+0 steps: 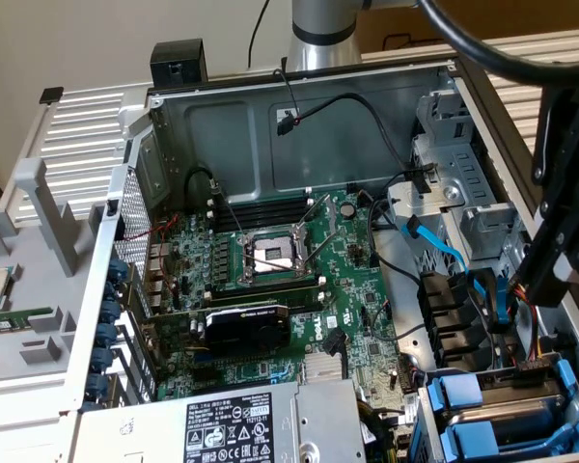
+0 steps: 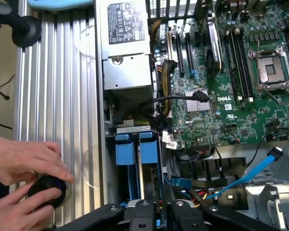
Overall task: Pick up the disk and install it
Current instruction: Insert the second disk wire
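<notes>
Two blue plastic drive carriers stand on edge side by side in the drive bay at the corner of the open computer case. In the exterior view they show at the lower right. No labelled face shows on either, so I cannot tell which one holds the disk. My gripper hangs just above the carriers' end of the bay. In the exterior view it is the black linkage on the right, above the bay. Nothing visibly hangs from it.
A silver power-supply box with a warning label lies beside the bay. The green motherboard fills the case floor. A blue data cable and black cables cross near the bay. A person's hands rest on a black object on the ribbed table.
</notes>
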Controlling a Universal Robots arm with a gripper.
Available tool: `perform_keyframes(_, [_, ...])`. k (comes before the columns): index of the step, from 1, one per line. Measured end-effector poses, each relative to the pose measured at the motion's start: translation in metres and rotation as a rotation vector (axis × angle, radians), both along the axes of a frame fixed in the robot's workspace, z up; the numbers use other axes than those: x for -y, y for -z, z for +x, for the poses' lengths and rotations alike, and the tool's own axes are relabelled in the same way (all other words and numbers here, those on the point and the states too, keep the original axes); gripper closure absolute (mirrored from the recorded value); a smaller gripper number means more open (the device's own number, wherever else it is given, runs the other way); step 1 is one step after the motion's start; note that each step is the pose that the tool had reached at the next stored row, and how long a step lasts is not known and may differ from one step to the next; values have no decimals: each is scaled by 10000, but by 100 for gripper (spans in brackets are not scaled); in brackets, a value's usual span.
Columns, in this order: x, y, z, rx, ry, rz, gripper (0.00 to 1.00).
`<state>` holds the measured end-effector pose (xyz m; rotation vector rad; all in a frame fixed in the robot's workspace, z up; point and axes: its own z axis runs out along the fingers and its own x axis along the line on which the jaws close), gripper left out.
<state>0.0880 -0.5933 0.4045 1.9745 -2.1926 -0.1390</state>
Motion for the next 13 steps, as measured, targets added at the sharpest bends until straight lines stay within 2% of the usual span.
perform_keyframes(3, [0, 2, -1, 0, 1, 1, 64])
perform_keyframes(4, [0, 2, -1, 0, 1, 0, 64])
perform_keyframes(6, [0, 7, -1, 0, 1, 2, 53])
perform_keyframes(7, [0, 14, -1, 2, 2, 4, 53])
perform_keyframes(8, [0, 25, -2, 12, 14, 4, 46])
perform_keyframes(11, [2, 62, -2, 33, 95, 34, 46])
perform_keyframes(12, [3, 71, -2, 36, 130, 58, 46])
perform_keyframes(13, [4, 79, -2, 37, 180, 108, 46])
